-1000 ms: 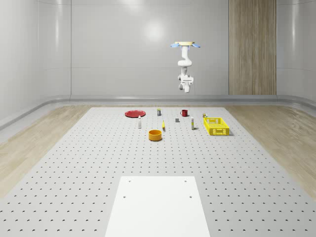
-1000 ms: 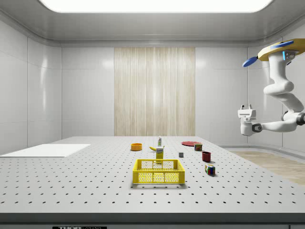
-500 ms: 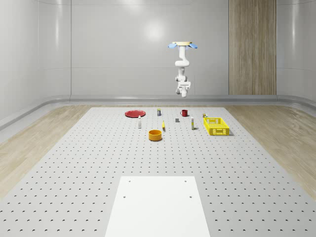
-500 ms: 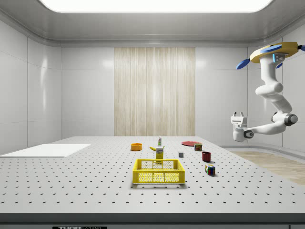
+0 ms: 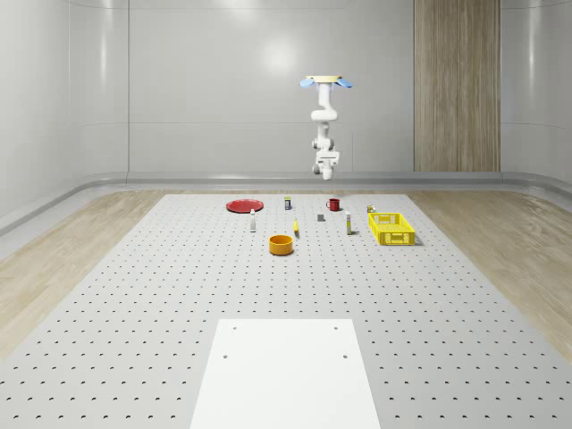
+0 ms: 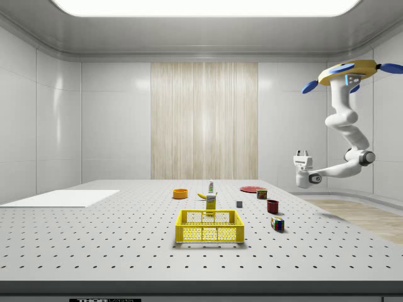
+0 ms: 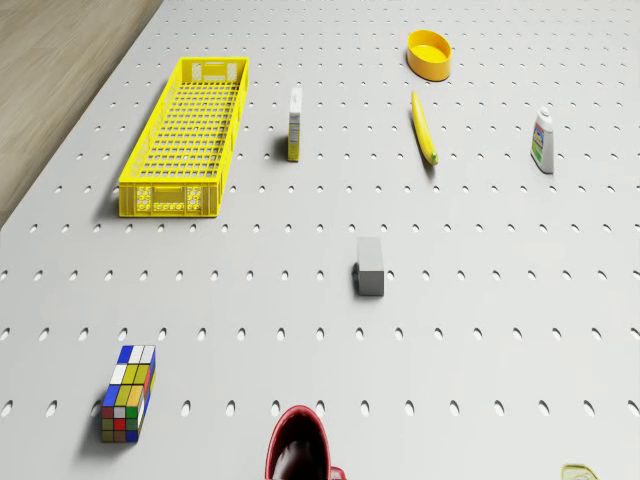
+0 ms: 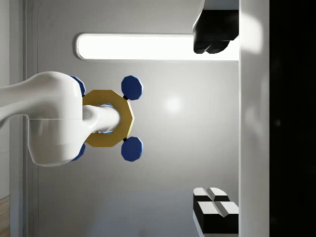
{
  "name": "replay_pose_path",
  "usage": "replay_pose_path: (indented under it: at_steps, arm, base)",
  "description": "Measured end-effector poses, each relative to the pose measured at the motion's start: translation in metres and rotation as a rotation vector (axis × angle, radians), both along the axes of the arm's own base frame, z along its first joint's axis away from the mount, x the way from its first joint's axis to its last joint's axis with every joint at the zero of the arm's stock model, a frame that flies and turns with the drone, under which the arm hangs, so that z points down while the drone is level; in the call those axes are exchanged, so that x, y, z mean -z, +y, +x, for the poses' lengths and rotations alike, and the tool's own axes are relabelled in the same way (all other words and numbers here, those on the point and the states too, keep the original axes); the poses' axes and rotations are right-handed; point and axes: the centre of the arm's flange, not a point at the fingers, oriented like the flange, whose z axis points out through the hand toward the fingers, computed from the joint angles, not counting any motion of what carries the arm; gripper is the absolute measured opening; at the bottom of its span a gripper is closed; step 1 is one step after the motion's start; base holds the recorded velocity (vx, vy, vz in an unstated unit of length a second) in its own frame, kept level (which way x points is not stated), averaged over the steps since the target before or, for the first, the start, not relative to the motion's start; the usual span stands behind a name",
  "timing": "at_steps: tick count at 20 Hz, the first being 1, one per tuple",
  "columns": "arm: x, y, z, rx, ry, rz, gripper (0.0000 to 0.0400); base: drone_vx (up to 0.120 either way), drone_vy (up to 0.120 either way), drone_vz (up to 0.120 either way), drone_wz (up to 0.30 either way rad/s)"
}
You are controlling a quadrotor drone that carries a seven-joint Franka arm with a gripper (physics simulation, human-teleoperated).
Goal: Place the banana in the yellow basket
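Note:
The banana (image 7: 424, 127) lies flat on the perforated table between an orange bowl (image 7: 429, 53) and a small upright box (image 7: 295, 123); it is also the banana (image 5: 296, 228) in the whole-scene view. The yellow basket (image 7: 185, 135) stands empty beyond the box, at the whole-scene view's right as the basket (image 5: 391, 228). The drone (image 6: 346, 72) hovers high over the table's far end, near the red mug (image 6: 272, 206). The arm hangs below it, and my gripper (image 6: 303, 154) points upward, well above the table. In the wrist view the gripper (image 8: 217, 123) is open and empty, with its fingers (image 8: 215, 210) far apart.
A grey block (image 7: 370, 266), a Rubik's cube (image 7: 129, 393), a white bottle (image 7: 542, 140) and the red mug (image 7: 298, 450) stand around the banana. A red plate (image 5: 243, 206) lies at the far left, and a white pad (image 5: 286, 371) covers the near end.
The drone and arm have moved toward the side view's left, coming in over the table's far end, and the gripper has sunk a little. The objects have not moved.

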Motion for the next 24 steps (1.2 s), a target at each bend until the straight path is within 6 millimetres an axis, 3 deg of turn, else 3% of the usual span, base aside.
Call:
replay_pose_path:
  at_steps: [10,24]
  arm:
    - [-0.0019,0.0001,-0.0005,0.000,-0.008,-0.001,0.0400]
    - [-0.0020,0.0009,-0.0016,0.000,-0.018,-0.009,0.0400]
  base:
    - [0.120,-0.120,0.000,0.000]
    - [0.103,-0.003,0.000,0.000]
